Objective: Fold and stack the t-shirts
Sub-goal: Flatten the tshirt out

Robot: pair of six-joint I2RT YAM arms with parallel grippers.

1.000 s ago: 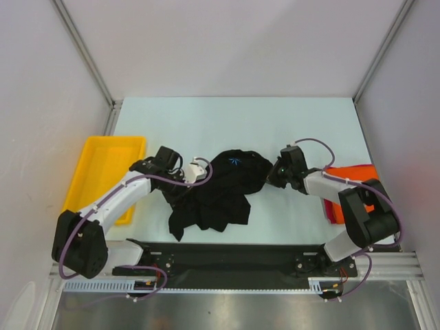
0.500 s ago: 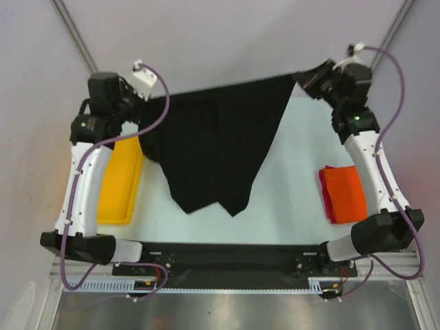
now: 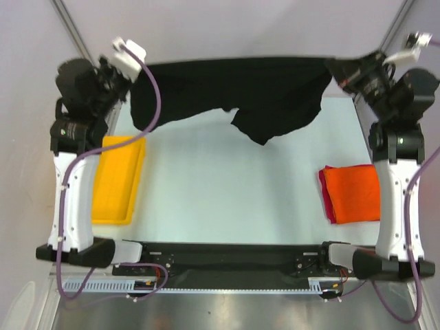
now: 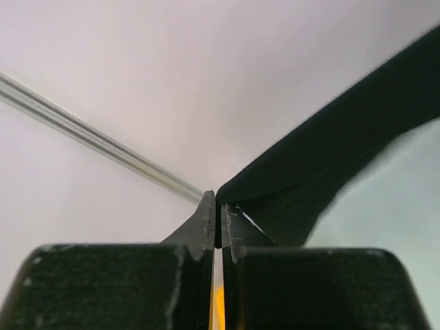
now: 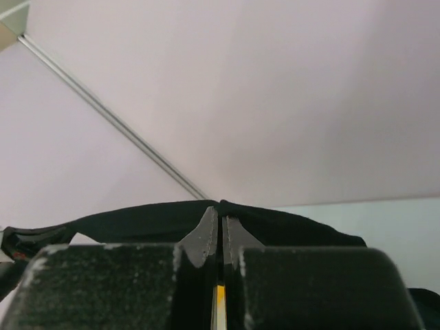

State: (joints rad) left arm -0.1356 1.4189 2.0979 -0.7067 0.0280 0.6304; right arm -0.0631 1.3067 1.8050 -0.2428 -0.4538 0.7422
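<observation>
The large black t-shirt [image 3: 234, 86] hangs stretched between both raised arms, high over the far side of the table. My left gripper [image 3: 132, 70] is shut on its left end, seen in the left wrist view [image 4: 217, 203] with black cloth [image 4: 330, 165] running off to the right. My right gripper [image 3: 335, 69] is shut on its right end, seen in the right wrist view [image 5: 219, 206] with cloth [image 5: 137, 221] across the fingertips. A fold of the shirt droops at centre right [image 3: 275, 120]. A folded orange-red t-shirt [image 3: 352, 192] with a pink edge lies at the table's right.
A yellow plastic tray [image 3: 118, 180] lies at the table's left edge, under the left arm. White enclosure walls with metal corner posts [image 3: 79, 41] close in the back and sides. The black arm-base rail [image 3: 227, 256] runs along the near edge.
Both arms have lifted and spread apart, carrying the black shirt from a heap on the table up into a taut horizontal span. The hanging cloth rose off the table.
</observation>
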